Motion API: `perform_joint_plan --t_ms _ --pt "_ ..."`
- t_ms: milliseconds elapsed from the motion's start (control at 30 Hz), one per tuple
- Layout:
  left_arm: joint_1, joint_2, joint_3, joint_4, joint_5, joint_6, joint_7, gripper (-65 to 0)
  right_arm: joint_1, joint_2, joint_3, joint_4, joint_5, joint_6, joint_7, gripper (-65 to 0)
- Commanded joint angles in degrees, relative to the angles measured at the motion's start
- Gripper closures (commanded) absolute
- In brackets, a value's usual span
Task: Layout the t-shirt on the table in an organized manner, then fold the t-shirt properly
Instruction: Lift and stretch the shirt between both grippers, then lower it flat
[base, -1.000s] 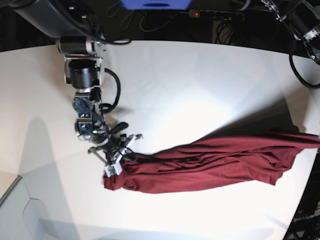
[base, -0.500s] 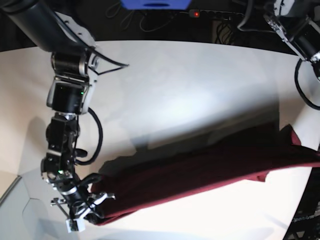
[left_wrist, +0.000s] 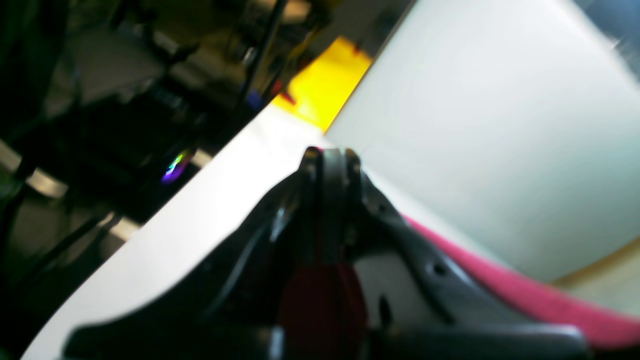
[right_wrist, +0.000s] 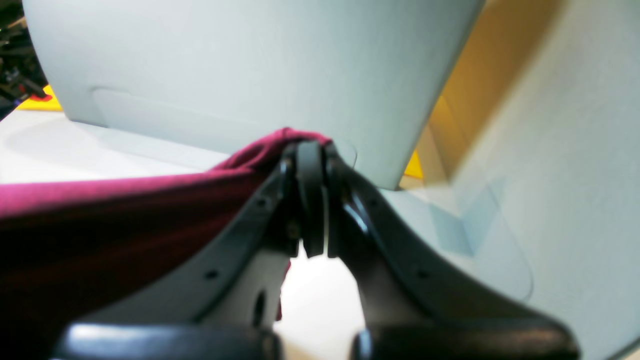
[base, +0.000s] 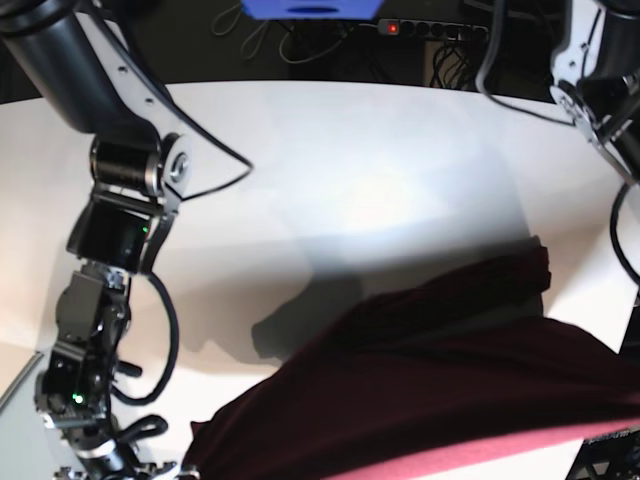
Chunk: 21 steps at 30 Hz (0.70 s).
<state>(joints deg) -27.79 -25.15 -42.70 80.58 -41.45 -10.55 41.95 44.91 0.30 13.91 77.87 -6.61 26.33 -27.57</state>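
The t-shirt (base: 430, 370) hangs stretched in the air above the counter (base: 330, 160), spanning the lower part of the base view from the bottom left corner to the right edge, its lower hem lit a brighter pink. It casts a broad shadow on the white surface behind it. The right tool (right_wrist: 310, 200) is clenched on a bunched corner of the cloth, which peeks out over the tips of the shut jaws and trails away to the left in dark folds. The left tool (left_wrist: 327, 200) is likewise clamped on the fabric: a red strip shows between its closed jaws and a pink edge runs off to the lower right. In the base view the right arm (base: 110, 250) reaches down the left side, bent at its joints, and part of the left arm (base: 600, 80) shows at the top right. A power strip (base: 430, 28) lies beyond the far edge of the counter
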Motion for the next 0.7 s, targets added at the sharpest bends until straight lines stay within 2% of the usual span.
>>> perform_joint_plan --t_ms 0,133,367,467,667 --pt "-2.93 -1.53 -0.16 -0.88 -0.35 -0.22 -1.38 -0.3 3.4 0.45 -0.07 1.04 0.68 0.0 2.03 0.0" --pt "-8.65 -3.47 0.63 -6.16 -0.35 -0.22 -1.3 -0.3 6.83 0.89 -0.07 1.04 0.68 0.0 2.03 0.0" --pt "-15.59 -5.32 8.54 -9.32 -0.35 -0.22 -1.47 -0.3 12.9 3.27 -0.07 -0.55 0.68 0.0 0.36 0.0" --pt "-15.24 -4.79 10.48 -9.59 -0.35 -0.31 -1.82 -0.3 11.67 3.97 -0.07 -0.63 0.68 0.0 -0.08 0.0" --pt "-11.73 -0.74 11.18 -10.47 -0.26 -0.57 -1.82 -0.3 2.96 5.81 0.02 -0.72 0.59 0.0 0.45 0.0"
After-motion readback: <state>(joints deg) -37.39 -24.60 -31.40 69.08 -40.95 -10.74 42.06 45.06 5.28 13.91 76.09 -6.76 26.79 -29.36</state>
